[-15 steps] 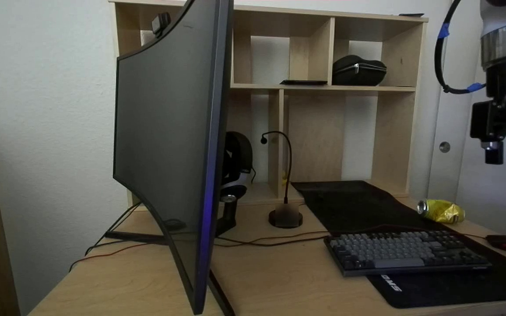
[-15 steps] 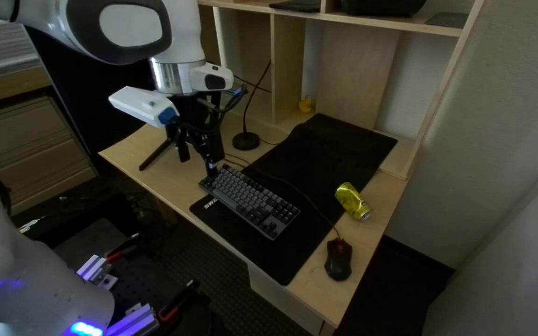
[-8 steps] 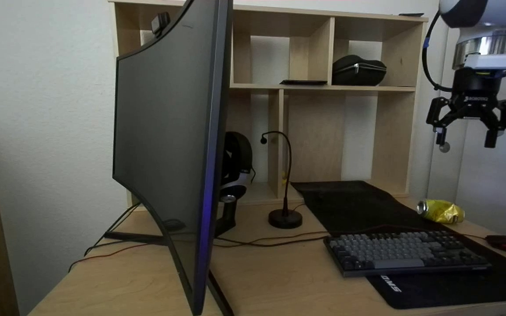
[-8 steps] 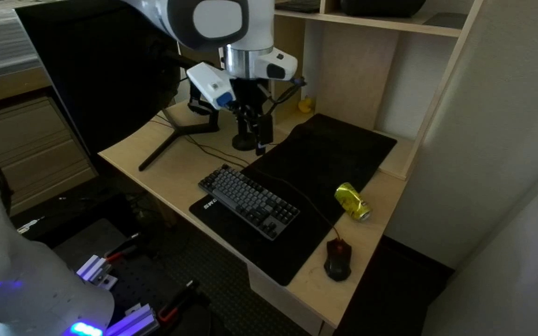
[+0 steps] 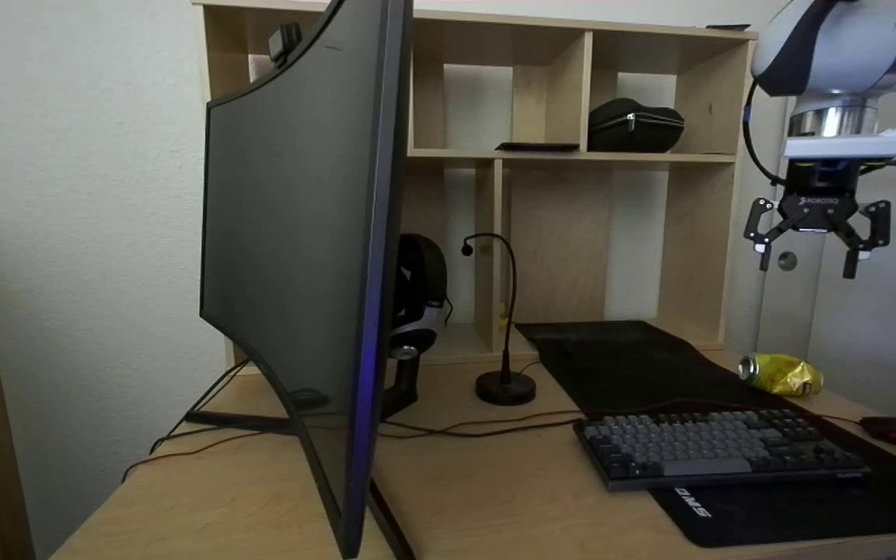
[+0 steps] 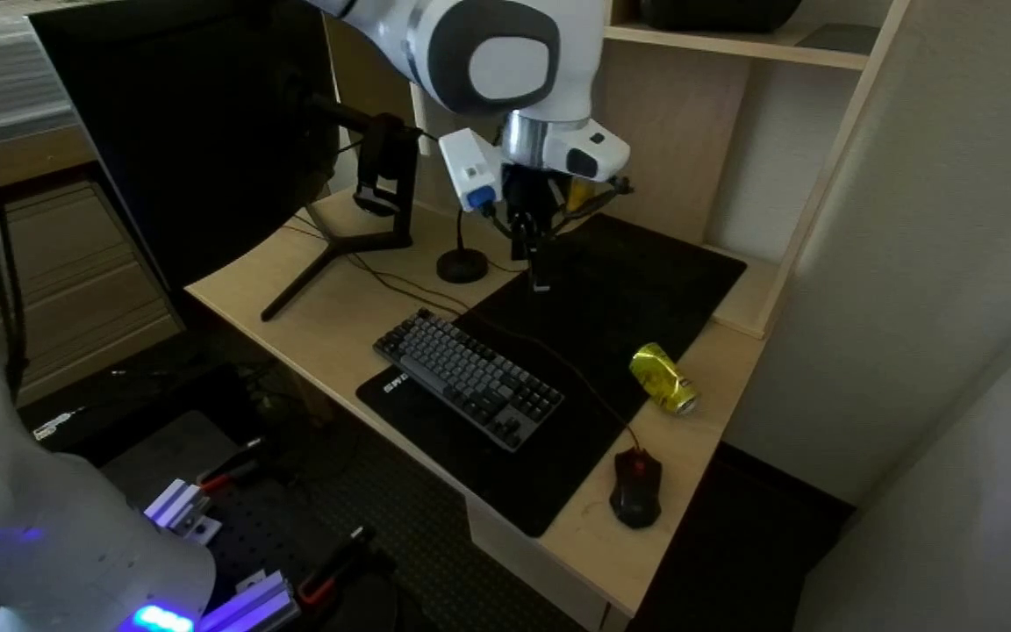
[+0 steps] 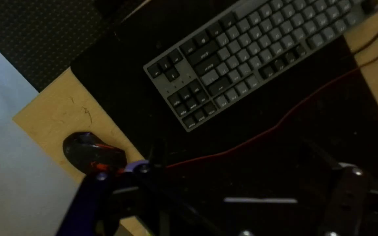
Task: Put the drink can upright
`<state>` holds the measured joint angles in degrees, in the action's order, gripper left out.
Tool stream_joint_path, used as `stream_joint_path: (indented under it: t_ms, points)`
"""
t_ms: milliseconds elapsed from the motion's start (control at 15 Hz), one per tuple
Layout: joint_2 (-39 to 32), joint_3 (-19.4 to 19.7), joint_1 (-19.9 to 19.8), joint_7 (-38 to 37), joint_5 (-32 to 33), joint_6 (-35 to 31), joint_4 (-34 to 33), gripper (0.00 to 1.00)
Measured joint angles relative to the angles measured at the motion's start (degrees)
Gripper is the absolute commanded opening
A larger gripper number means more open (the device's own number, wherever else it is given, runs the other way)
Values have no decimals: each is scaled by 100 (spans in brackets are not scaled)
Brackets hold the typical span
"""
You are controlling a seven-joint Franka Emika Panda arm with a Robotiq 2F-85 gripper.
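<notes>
The yellow drink can [image 5: 782, 375] lies on its side and looks dented. It rests by the edge of the black mat, on the desk's wall side, as the can in an exterior view [image 6: 663, 378] shows. My gripper [image 5: 806, 266] is open and empty, fingers pointing down, well above the desk. In an exterior view my gripper [image 6: 530, 270] appears up and to the left of the can, apart from it. In the wrist view the spread fingers of my gripper [image 7: 238, 152] appear over the dark mat. There the can is almost wholly hidden; only a yellow-green sliver shows at the bottom edge.
The black keyboard [image 6: 470, 377] and mouse [image 6: 635, 488] lie on the desk near the can, with a cable across the mat [image 6: 611, 281]. A large monitor [image 5: 300, 233], a microphone stand [image 5: 505, 387] and a shelf unit [image 5: 619, 157] stand farther off. A wall rises beyond the can.
The arm has moved across the desk toward the can's side, rightward in one exterior view; in another the gripper has come fully into view and shifted left. The can has not moved.
</notes>
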<state>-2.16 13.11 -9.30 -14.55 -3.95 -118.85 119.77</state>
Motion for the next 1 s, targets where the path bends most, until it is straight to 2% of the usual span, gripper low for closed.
stream_joint_path:
  t_ms: [133,400,600,667,800,1000]
  points:
    - [-633,179,-215,-123,-272,111,-656,100]
    - [-1521,415,-661,-205,-652,783,-1777,100]
    - [-1644,415,-691,-254,-652,840,-1909,100]
    - [-1697,418,-700,-484,-739,852,-1927,100]
    - [-2013,430,-795,-881,-1058,852,-2120,100]
    - [-2787,448,-1155,-1231,-1678,845,-2722,100]
